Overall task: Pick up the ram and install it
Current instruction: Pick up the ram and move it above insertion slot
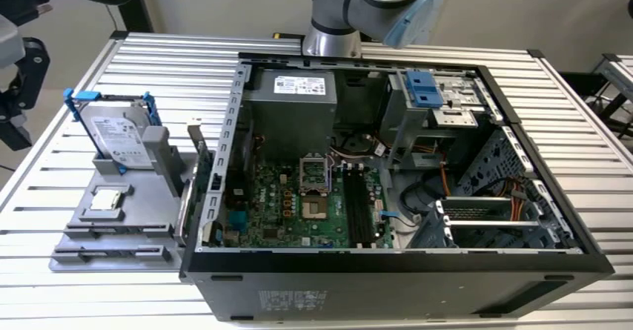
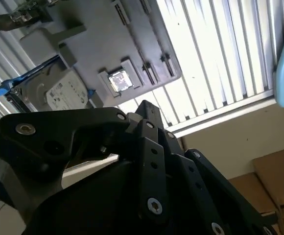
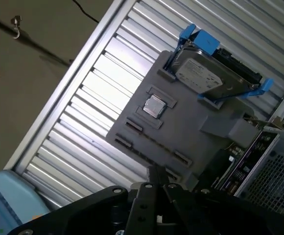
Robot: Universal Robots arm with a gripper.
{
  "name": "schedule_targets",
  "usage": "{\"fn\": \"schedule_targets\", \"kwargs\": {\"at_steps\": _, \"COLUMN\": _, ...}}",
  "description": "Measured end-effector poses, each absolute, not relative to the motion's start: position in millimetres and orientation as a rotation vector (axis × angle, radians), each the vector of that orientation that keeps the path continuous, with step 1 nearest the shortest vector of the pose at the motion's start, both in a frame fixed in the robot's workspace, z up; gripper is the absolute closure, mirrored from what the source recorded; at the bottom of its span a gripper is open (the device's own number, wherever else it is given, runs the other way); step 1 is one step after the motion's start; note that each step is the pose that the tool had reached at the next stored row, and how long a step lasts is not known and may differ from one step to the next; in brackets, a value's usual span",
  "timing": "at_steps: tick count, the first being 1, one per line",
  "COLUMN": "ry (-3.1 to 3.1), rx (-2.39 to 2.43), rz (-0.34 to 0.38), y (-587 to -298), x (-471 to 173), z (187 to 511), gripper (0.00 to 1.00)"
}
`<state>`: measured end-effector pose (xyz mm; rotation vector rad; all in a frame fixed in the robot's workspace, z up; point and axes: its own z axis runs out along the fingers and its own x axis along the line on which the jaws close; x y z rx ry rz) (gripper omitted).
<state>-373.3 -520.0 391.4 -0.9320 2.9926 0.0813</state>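
An open computer case [image 1: 396, 262] of black and grey sheet metal lies on the ribbed aluminium tabletop [image 1: 59, 300], holding a green motherboard [image 1: 287, 211]. The ram [image 1: 356, 208] appears to stand in the long grey holders at the case's 9 o'clock in the exterior view, though stick and holder are hard to tell apart. At the case's 9 o'clock in the exterior view, a grey moulded fixture [image 1: 148, 205] carries a silver hard drive [image 1: 121, 139] in a blue frame and a small square processor chip [image 1: 107, 199]. In the first wrist view the black pincer [image 3: 155, 177] has its fingertips pressed together, pinching nothing.
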Motion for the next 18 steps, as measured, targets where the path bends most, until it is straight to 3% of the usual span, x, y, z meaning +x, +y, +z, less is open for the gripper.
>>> {"fn": "schedule_targets", "kwargs": {"at_steps": 18, "ry": 2.848, "rx": -1.311, "rz": 0.057, "y": -519.9, "x": -373.0, "z": 391.3, "gripper": 1.0}}
